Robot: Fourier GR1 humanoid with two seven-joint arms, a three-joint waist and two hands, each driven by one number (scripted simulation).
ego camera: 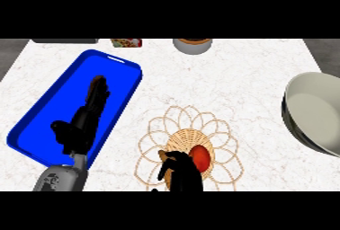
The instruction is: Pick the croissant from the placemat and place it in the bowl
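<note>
The reddish-brown croissant (200,158) lies on the round woven placemat (219,130) at the lower middle of the counter. My right hand (181,173) comes in from the lower edge and sits over the croissant's left part, hiding that side. Its fingers are relaxed and not closed round the croissant. The big pale grey bowl (319,112) stands at the right edge, partly cut off by the view. My left hand (85,121) rests open over the blue tray (119,72) at the left, fingers straight and pointing away.
At the counter's far edge stand a round pale container (192,46), a small patterned item (126,42) and a dark flat thing (65,41). Bare marble counter (246,76) lies between the placemat and the bowl.
</note>
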